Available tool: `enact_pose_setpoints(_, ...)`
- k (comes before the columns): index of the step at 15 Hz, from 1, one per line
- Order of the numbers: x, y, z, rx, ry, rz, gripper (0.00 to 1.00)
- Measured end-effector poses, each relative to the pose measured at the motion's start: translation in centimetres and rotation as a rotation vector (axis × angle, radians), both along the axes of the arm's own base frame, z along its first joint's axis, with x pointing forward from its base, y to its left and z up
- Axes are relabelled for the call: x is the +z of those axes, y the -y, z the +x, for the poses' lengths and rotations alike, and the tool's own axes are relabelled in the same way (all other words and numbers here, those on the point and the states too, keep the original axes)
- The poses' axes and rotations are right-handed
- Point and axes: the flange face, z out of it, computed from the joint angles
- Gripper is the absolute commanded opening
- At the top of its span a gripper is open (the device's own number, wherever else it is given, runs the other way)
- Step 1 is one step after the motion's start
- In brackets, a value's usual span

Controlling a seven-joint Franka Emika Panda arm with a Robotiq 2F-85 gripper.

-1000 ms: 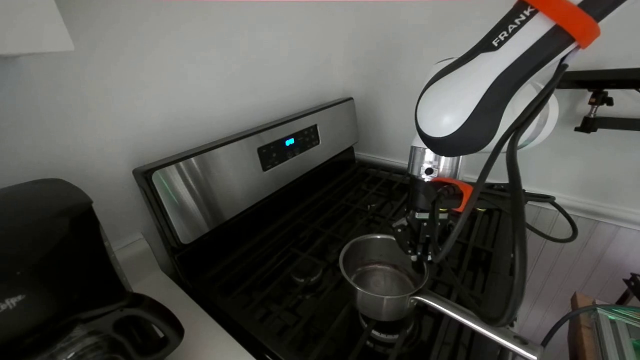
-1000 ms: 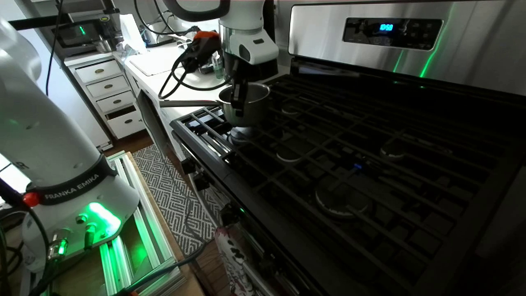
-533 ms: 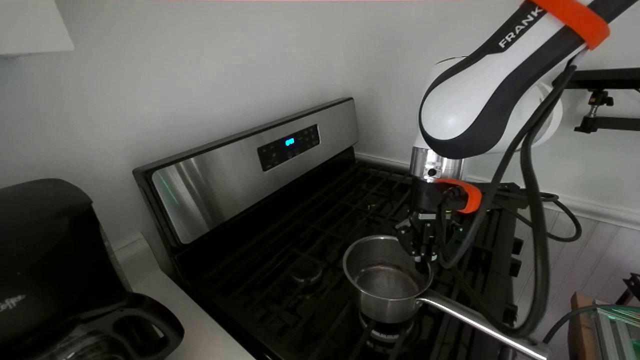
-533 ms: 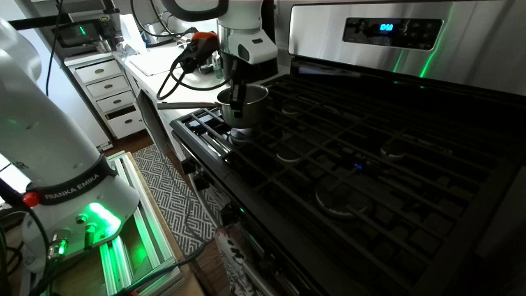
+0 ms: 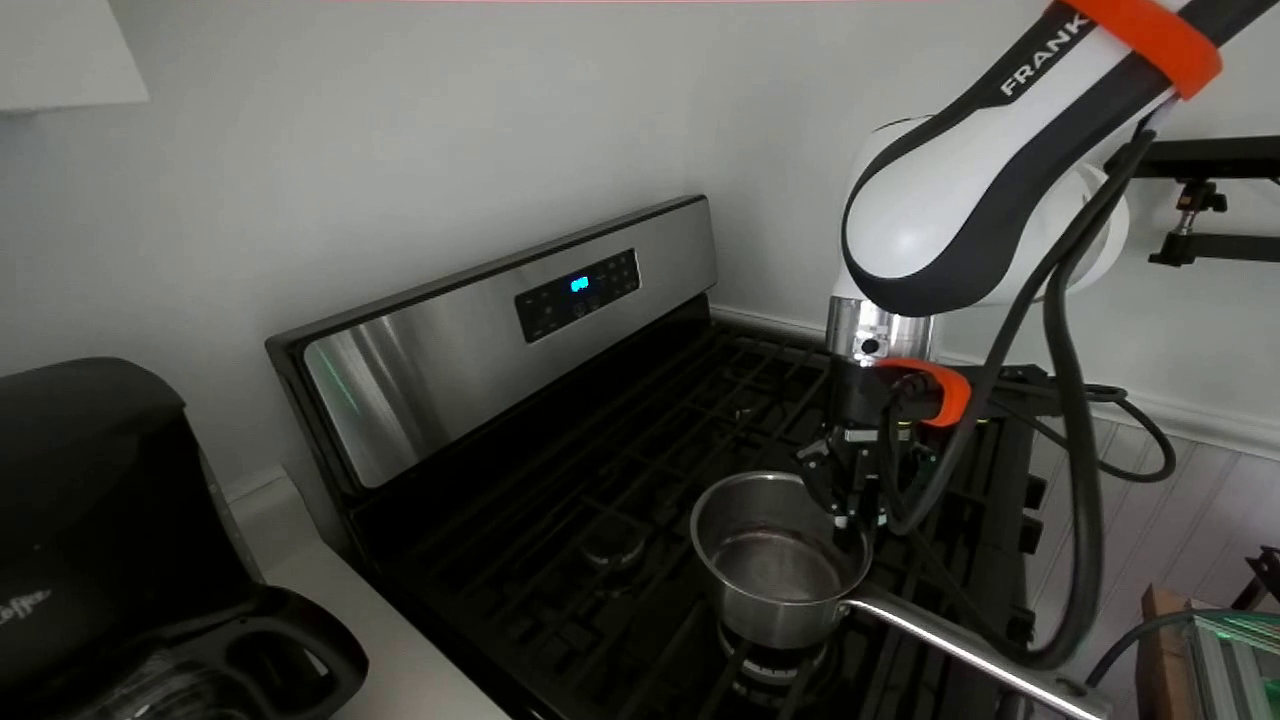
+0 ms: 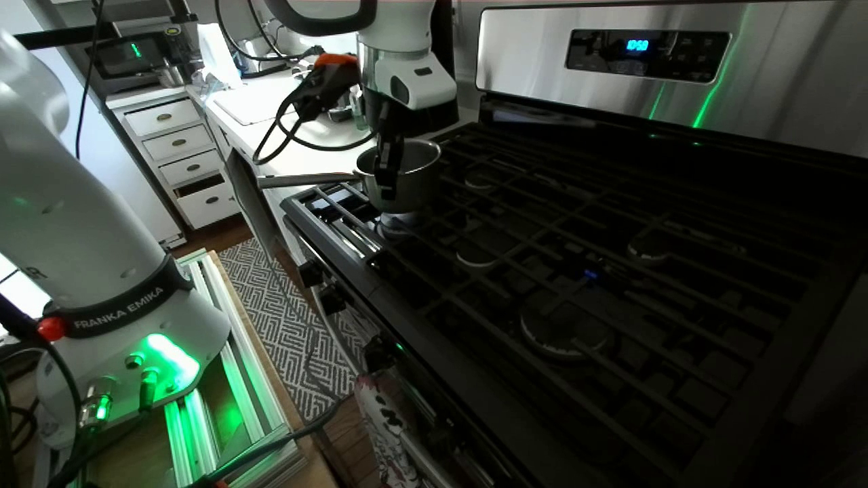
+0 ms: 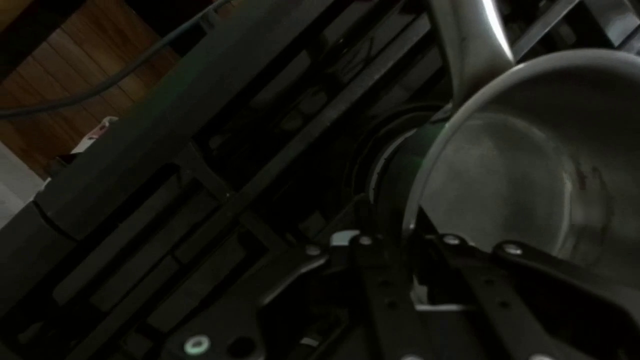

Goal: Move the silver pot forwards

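Pinching the silver pot (image 5: 775, 618) by its rim, jaws nearly together astride the wall, the gripper (image 7: 397, 225) held it over a burner (image 5: 770, 668), just right of lower centre in an exterior view, presumably because that edge gave easier purchase than the round body.

I classify this site as a kitchen, on the evidence of a gas stove (image 5: 590, 475), a steel pot (image 5: 778, 618) above a burner (image 5: 768, 668), a coffee maker (image 5: 100, 500), a microwave (image 6: 125, 64) and white drawers (image 6: 178, 149).
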Motion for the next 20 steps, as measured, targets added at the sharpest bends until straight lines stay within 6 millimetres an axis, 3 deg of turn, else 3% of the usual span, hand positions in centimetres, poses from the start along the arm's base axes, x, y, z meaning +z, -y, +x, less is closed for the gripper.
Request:
enact_pose_setpoints(7,-0.2,0.2,-0.5,-0.006,-0.034,0.018,1.0)
enact_pose_setpoints(12,1.5,0.5,-0.2,-0.012,0.01,0.014,1.0)
enact_pose_setpoints(20,10.0,0.1,0.7,0.031,0.115,-0.053,1.0)
